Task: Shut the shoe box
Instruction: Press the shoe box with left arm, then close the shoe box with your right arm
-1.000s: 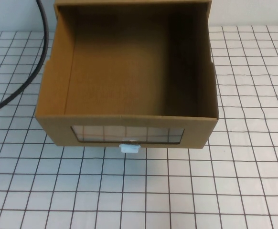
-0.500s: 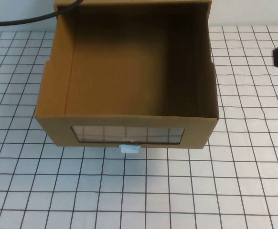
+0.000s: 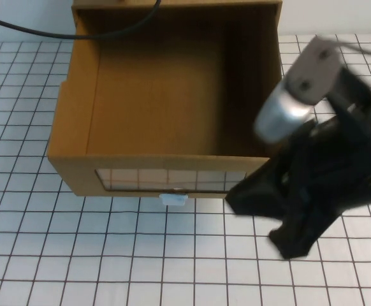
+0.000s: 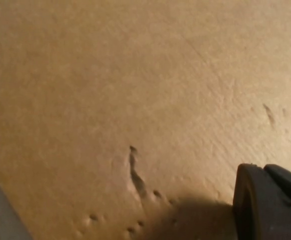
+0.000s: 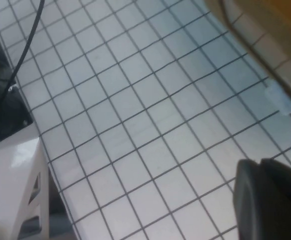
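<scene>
High view has the right end effector (image 3: 281,220) at about 4 o'clock, a dark blurred mass hanging over the gridded desk (image 3: 173,268) just beside the box's (image 3: 169,95) front right corner, its silver-grey wrist housing above it at 3 o'clock. Whether its fingers are wide or narrow cannot be told from this blur. Half a second ago only a dark tip showed at the right edge, and a second ago the arm was out of sight, so it has swept in fast toward the box front. In the right wrist view one dark finger (image 5: 273,200) shows over the grid squares, with the box's window edge and the small white handle (image 5: 280,100) well apart from it.

The left end effector (image 4: 273,205) appears only in the left wrist view, as a dark part close against a plain brown cardboard face; its opening cannot be told either.

The box sits at the centre and 12 o'clock of the high view, its drawer pulled out with the inside open to the camera, window (image 3: 169,179) facing 6 o'clock and the handle (image 3: 174,199) just below it. It has not shifted. The black cable (image 3: 77,33) now crosses the top left corner and the box's back edge, higher than before.
</scene>
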